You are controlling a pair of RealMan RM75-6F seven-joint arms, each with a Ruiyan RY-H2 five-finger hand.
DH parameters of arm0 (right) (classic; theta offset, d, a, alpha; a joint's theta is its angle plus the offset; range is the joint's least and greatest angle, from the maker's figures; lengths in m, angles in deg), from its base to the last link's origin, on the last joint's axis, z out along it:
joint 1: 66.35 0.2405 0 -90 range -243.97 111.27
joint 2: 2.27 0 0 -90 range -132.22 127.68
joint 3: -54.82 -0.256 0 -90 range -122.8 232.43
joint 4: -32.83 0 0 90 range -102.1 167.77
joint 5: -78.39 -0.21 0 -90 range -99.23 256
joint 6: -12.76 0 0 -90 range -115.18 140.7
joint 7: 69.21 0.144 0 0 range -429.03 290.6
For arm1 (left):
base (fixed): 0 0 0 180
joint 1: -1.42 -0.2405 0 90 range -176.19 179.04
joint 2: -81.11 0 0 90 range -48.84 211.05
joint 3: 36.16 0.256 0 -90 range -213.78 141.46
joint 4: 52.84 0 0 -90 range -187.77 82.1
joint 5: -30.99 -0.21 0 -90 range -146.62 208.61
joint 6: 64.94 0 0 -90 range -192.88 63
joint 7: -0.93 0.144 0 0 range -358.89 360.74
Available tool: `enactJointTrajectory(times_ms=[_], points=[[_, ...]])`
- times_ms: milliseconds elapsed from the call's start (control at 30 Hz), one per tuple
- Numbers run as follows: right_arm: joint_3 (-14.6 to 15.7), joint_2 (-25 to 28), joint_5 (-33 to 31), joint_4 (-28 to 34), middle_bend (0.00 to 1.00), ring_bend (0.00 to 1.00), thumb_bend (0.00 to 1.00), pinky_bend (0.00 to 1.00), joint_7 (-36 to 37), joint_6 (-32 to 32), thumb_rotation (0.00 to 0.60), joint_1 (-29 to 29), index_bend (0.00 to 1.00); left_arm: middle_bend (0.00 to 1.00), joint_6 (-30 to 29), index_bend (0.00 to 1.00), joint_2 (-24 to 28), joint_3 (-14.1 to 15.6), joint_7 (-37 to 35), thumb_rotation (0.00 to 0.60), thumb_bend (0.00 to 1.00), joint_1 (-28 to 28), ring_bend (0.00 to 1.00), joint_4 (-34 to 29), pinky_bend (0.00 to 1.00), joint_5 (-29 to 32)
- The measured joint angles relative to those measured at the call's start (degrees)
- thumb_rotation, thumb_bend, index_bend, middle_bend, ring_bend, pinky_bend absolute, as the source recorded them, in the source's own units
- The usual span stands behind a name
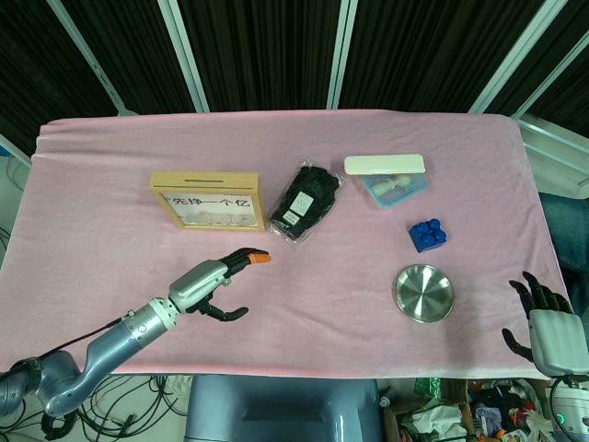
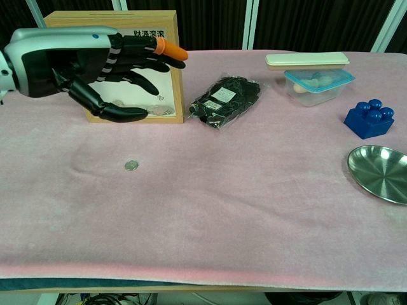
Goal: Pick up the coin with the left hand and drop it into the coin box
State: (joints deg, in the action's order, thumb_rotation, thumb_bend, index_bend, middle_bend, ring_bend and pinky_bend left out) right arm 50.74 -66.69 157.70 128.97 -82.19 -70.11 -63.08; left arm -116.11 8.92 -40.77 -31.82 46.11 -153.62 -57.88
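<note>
A small silver coin lies flat on the pink cloth, in front of the wooden coin box, which stands upright with a slot in its top. My left hand hovers above the cloth near the box, fingers spread and holding nothing; in the chest view it is above and behind the coin, not touching it. The head view shows the coin beside my left palm. My right hand stays off the table's right front corner, fingers apart and empty.
A black packet lies right of the box. Further right are a lidded plastic container, a blue brick and a steel dish.
</note>
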Motion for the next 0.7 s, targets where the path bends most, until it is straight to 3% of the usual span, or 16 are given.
enactJointTrajectory(times_ms=[267, 700], points=[[0.0, 0.1, 0.1, -0.2, 0.06, 0.16, 0.20, 0.20, 0.3, 0.2, 0.600, 0.1, 0.19, 0.07, 4.6, 0.13, -1.1, -1.7, 1.3, 0.600, 0.34, 3.6, 0.00, -1.3, 0.17, 2.3], [0.5, 0.3, 1.0, -0.5, 0.06, 0.16, 0.20, 0.20, 0.6, 0.6, 0.600, 0.3, 0.19, 0.07, 2.5, 0.13, -1.5, 0.0, 2.8, 0.600, 0.34, 1.4, 0.00, -2.0, 0.17, 3.9]])
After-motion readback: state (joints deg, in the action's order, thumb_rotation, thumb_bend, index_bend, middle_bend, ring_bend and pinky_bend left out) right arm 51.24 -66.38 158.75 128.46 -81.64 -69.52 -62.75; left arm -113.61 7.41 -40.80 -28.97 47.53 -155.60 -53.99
